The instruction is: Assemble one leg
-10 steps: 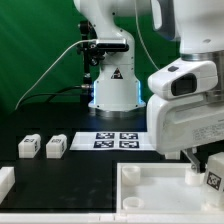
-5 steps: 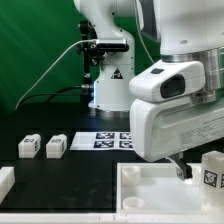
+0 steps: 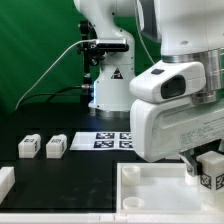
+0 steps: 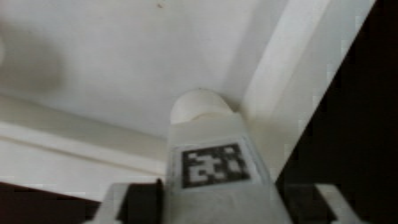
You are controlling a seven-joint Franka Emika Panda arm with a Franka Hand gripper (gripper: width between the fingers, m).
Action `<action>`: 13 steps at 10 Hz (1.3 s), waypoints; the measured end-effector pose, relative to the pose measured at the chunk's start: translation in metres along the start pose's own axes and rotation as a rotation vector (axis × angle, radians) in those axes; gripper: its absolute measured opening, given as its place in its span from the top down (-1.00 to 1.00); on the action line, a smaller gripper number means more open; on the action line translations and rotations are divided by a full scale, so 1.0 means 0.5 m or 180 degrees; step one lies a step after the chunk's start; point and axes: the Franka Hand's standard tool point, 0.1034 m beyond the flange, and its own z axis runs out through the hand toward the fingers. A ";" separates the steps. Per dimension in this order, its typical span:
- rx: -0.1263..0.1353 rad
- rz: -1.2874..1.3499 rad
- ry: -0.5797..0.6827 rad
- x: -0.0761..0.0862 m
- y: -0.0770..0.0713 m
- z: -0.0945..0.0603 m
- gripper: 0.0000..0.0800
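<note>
One label was a black-and-white square marker tag (image 4: 215,163) on the leg (image 4: 212,125), with no words I could read. My gripper (image 4: 217,206) pinched that leg from both sides over the white tray-like part (image 3: 150,186). Farther off, a loose leg (image 3: 28,146) and a second loose leg (image 3: 56,146) lay on the black table (image 3: 40,168) near the marker board (image 3: 112,140), with the green backdrop (image 3: 40,50) beyond.
</note>
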 end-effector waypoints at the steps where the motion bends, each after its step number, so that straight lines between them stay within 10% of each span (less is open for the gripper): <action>1: 0.0001 0.0047 0.0000 0.000 0.000 0.000 0.27; 13: 0.0343 0.5227 -0.0085 0.010 -0.023 0.009 0.26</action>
